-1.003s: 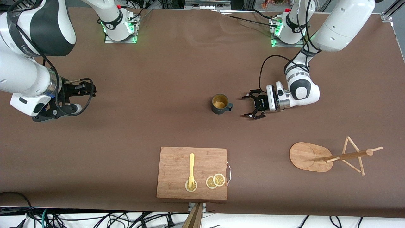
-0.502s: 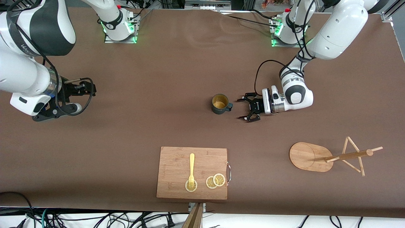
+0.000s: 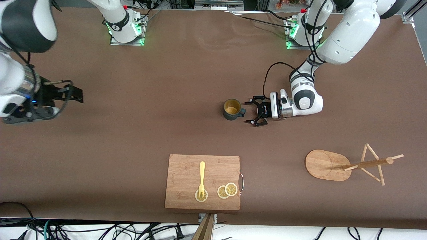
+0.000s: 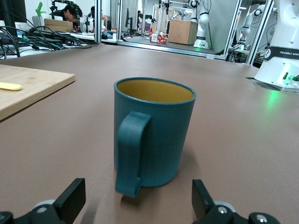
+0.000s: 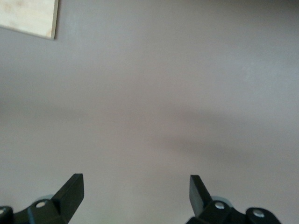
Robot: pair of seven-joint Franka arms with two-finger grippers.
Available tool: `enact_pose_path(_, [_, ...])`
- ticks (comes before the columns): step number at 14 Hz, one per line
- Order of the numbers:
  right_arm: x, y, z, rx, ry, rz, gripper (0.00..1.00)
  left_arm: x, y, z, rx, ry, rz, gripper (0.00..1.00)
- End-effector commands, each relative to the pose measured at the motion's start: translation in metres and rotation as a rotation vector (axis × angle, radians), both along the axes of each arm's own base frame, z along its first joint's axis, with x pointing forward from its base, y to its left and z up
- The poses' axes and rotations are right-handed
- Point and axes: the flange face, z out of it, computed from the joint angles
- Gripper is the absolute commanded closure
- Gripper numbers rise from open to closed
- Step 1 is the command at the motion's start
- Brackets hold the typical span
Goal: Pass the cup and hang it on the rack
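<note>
The dark teal cup (image 3: 232,109) stands upright mid-table, its tan inside showing and its handle turned toward the left gripper. My left gripper (image 3: 249,111) is open, low over the table right beside the cup on the handle side, one finger to each side of the handle and clear of it. In the left wrist view the cup (image 4: 154,130) fills the middle, just ahead of the open left gripper (image 4: 138,198). The wooden rack (image 3: 327,165) stands nearer the front camera, toward the left arm's end. My right gripper (image 3: 68,95) is open and empty over bare table (image 5: 134,189).
A wooden cutting board (image 3: 202,181) with a yellow fork (image 3: 201,176) and lemon slices (image 3: 227,190) lies at the front edge, nearer the camera than the cup. The board (image 4: 28,88) shows in the left wrist view, and its corner (image 5: 28,16) in the right wrist view.
My left gripper has moved along the table toward the cup, still open, and now brackets the handle. My right arm has drawn back toward its end of the table.
</note>
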Motion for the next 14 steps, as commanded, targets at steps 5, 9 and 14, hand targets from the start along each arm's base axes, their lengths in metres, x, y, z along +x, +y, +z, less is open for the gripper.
enact_pose_path(5, [-0.069, -0.042, 0.022, 0.022, -0.037, -0.052, 0.0, -0.004, -0.025, 0.001, -0.046, -0.051, 0.003, 0.0])
enact_pose_path(9, [-0.062, -0.04, 0.014, 0.017, -0.022, -0.05, 0.0, -0.009, -0.026, -0.003, -0.06, -0.062, -0.009, 0.01])
enact_pose_path(14, [-0.061, -0.038, 0.016, 0.017, -0.025, -0.047, 0.0, -0.01, -0.02, -0.007, -0.065, -0.058, -0.011, 0.37])
